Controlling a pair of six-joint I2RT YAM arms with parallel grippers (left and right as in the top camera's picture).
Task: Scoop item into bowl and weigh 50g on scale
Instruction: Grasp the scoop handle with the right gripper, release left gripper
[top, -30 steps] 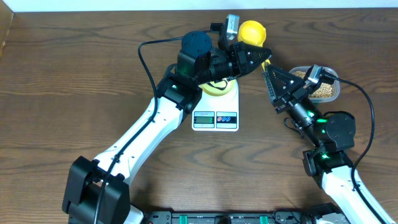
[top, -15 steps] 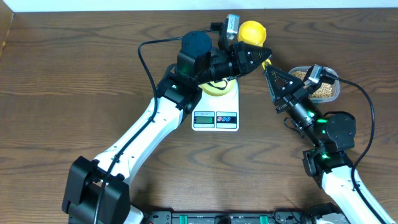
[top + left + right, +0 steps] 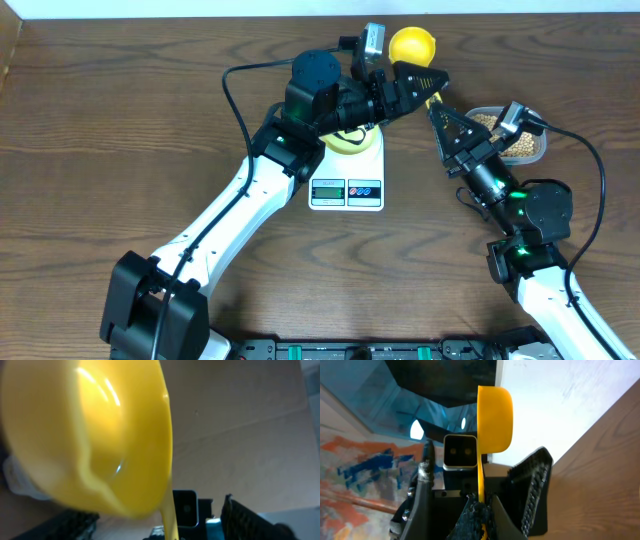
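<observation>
Yellow plastic scoop, empty, pinched in the right gripper between the left gripper's spread fingers, should back slowly toward the clear bean tub at 4 o'clock.

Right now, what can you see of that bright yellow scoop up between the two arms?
The scoop is bright yellow and glossy, plastic by its look: a round cup on a thin flat handle. It looks empty. It hangs in the air past the far side of the scale. Its handle runs down to where the left claw and right claw meet; the right one grips it.
</observation>
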